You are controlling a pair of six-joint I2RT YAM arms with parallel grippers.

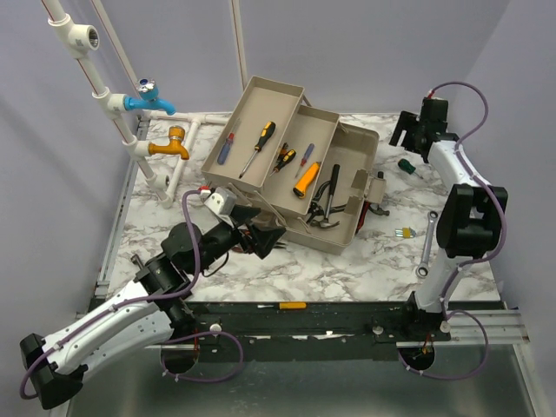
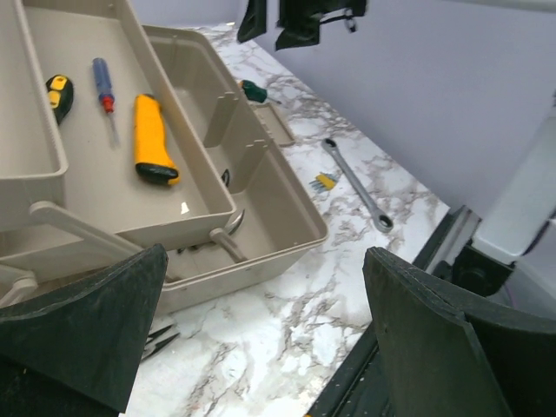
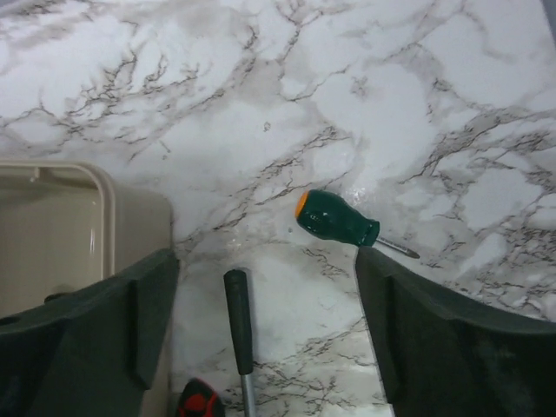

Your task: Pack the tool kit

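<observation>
Top external, marble-look table (image 1: 304, 269), lilac walls (image 1: 347, 52), toolbox (image 1: 352, 161) open, L fingers (image 2: 78, 321) apart, R fingers (image 3: 434, 330) apart nr green screwdriver (image 3: 334, 221)

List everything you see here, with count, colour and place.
toolbox: one, beige, open, table centre
tray screwdrivers: four, mixed colours, upper trays
orange-handled tool: one, orange and black, middle tray
pliers: one, dark, box bottom
red-handled tool: one, red, right of box
stubby screwdriver: one, green, right of box
wrench: one, silver, table right
small item: one, yellow and blue, beside wrench
taps: two, blue and orange, white pipes, far left
left gripper: one, black, open, before box
right gripper: one, black, open, above stubby screwdriver
</observation>
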